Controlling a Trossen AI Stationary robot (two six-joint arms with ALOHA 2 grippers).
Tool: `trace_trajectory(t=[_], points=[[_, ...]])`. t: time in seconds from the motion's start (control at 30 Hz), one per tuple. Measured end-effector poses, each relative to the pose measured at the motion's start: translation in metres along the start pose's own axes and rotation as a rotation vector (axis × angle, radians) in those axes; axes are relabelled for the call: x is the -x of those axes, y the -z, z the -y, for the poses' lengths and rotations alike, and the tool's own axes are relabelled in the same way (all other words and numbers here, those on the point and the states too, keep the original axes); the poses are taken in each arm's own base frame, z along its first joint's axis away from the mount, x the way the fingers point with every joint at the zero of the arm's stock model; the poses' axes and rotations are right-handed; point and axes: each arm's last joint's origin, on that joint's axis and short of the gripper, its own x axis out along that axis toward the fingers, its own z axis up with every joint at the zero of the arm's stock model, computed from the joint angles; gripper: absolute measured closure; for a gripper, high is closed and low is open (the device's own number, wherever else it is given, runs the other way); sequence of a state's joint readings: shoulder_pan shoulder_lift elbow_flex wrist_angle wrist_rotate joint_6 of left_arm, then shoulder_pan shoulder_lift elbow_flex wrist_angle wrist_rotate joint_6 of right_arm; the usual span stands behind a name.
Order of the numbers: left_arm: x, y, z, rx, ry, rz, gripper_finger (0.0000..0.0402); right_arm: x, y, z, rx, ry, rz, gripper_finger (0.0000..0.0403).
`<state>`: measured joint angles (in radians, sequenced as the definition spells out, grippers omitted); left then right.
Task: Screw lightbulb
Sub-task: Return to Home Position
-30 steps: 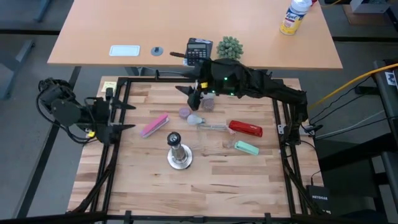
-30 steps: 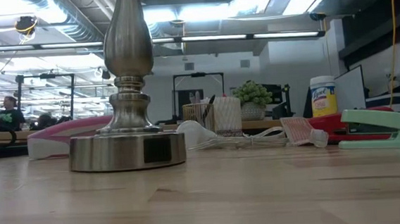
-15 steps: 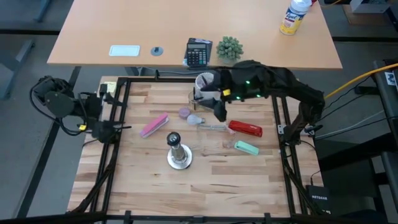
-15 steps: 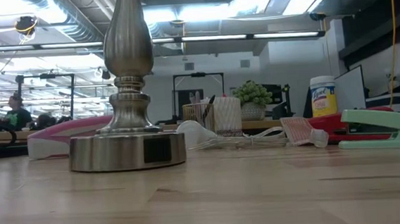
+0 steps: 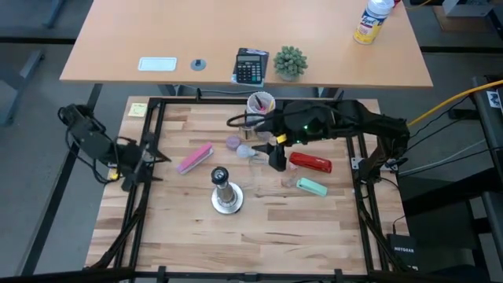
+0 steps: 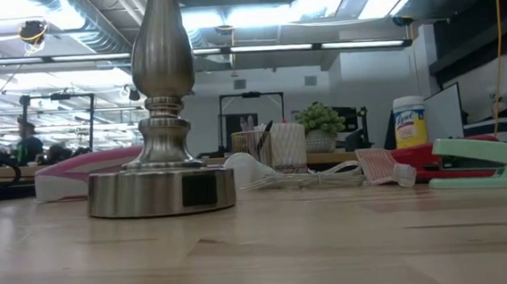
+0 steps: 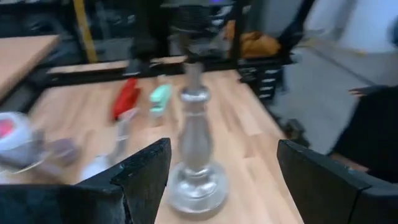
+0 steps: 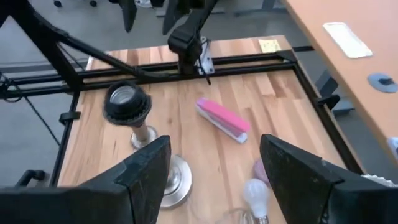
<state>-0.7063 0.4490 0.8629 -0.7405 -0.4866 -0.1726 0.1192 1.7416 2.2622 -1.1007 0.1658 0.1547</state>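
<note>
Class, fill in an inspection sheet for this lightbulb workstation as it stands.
Surface: wooden table, no spills seen.
Job's things: lightbulb lying on the table, apart from the lamp stand; socket empty.
Clutter: pink stapler, red stapler, mint stapler, purple cap, pen cup.
Tools: left tool open at the left edge; right tool open above the table near the lightbulb.
Cables: yellow cable right of the table.
Surroundings: desk with calculator, plant.

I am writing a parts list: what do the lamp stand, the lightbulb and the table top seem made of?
Lamp stand: probably brushed metal, silvery with soft reflections.
Lightbulb: frosted white glass or plastic, I cannot tell which; matte globe.
Table top: light wood, showing plank strips and grain.
</note>
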Motion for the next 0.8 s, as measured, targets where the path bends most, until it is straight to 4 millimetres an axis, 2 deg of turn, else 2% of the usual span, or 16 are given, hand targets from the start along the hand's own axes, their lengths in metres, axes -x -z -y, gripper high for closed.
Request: trace_trajectory(t=[0.17,0.33,0.53,0.67,0.8], points=[[-0.012,0.03,0.004,0.011,0.095,0.094,0.0116,0.0,0.003,-0.016,0.019,-0.078,-0.004,0.015],[-0.017,0.057,0.003,0.044,0.138,0.174,0.0116,0.008,0.005,-0.051,0.095,-0.322,0.017,0.015],[-0.019,0.079,0.0,0.063,0.15,0.267,0.0116,0.02,0.01,-0.084,0.249,-0.387,0.078,0.015],[-0.022,0.091,0.0,0.064,0.158,0.313,0.0116,0.022,0.011,-0.089,0.283,-0.351,0.089,0.015],[-0.027,0.101,0.0,0.065,0.16,0.347,0.0116,0.021,0.01,-0.086,0.277,-0.291,0.098,0.015]])
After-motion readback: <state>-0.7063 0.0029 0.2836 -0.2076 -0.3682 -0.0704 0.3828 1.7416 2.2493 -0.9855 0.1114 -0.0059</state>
